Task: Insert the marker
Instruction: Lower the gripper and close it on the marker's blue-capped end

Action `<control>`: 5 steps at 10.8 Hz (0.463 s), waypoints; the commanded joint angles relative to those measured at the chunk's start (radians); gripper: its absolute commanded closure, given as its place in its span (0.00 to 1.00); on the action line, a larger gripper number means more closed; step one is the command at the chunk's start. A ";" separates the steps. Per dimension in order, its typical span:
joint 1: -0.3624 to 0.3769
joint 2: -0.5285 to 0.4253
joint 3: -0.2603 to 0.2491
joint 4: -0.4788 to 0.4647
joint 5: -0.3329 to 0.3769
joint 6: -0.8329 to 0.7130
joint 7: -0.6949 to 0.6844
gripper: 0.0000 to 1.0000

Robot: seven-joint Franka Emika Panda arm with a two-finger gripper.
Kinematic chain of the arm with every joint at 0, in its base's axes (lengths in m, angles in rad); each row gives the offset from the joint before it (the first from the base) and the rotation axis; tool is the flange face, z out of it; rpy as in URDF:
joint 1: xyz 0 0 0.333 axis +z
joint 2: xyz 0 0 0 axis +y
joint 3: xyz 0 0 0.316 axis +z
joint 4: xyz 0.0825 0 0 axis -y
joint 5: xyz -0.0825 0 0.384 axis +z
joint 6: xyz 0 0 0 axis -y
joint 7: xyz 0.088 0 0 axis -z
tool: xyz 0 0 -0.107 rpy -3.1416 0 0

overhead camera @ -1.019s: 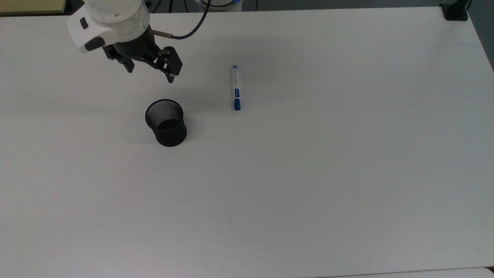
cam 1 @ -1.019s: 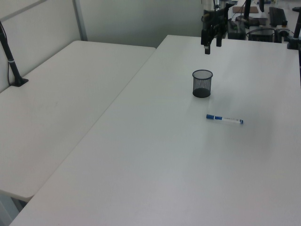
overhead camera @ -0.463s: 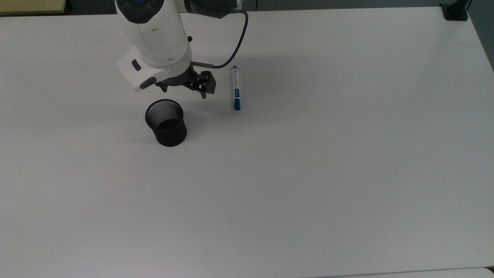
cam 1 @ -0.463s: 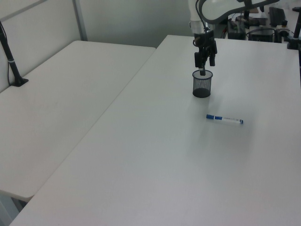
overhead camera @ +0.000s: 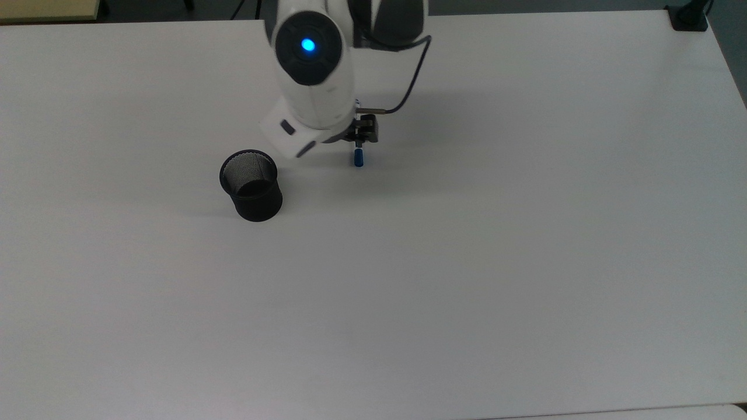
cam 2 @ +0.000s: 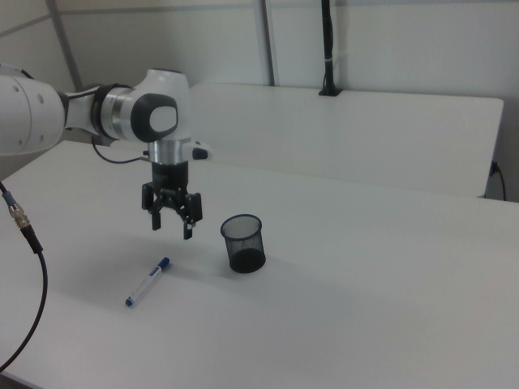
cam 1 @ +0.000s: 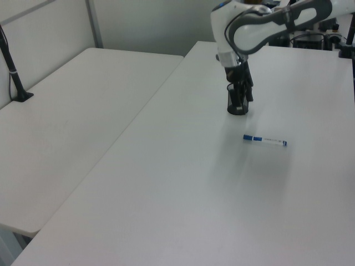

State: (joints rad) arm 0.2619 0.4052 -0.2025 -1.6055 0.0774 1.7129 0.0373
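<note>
The marker (overhead camera: 358, 158) lies flat on the white table (overhead camera: 467, 262); in the top view the arm covers all but its blue cap. Its whole white barrel shows in the right view (cam 2: 147, 283) and in the left view (cam 1: 265, 141). The black mesh cup (overhead camera: 251, 185) stands upright to the top view's left of the marker. My gripper (cam 2: 171, 228) hangs in the air above the marker, fingers pointing down and open, holding nothing. In the left view the gripper (cam 1: 246, 95) overlaps the cup (cam 1: 236, 106).
A black clamp (overhead camera: 688, 17) sits at the table's far right corner in the top view. A second white table (cam 1: 66, 122) with a black pole (cam 1: 11, 61) adjoins. A black cable (cam 2: 24, 243) hangs at the right view's left edge.
The arm has swung to the right in the top view, from near the cup to above the marker, and has come lower. Marker and cup have not moved.
</note>
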 commanded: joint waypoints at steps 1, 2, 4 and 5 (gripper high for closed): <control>0.039 0.006 -0.009 -0.050 0.007 0.007 -0.028 0.08; 0.040 0.018 -0.008 -0.050 0.002 0.007 -0.028 0.10; 0.072 0.064 -0.008 -0.050 -0.002 0.013 -0.037 0.23; 0.079 0.086 -0.008 -0.050 -0.005 0.016 -0.042 0.32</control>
State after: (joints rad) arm 0.3020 0.4542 -0.2018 -1.6403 0.0773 1.7129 0.0196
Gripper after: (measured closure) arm 0.198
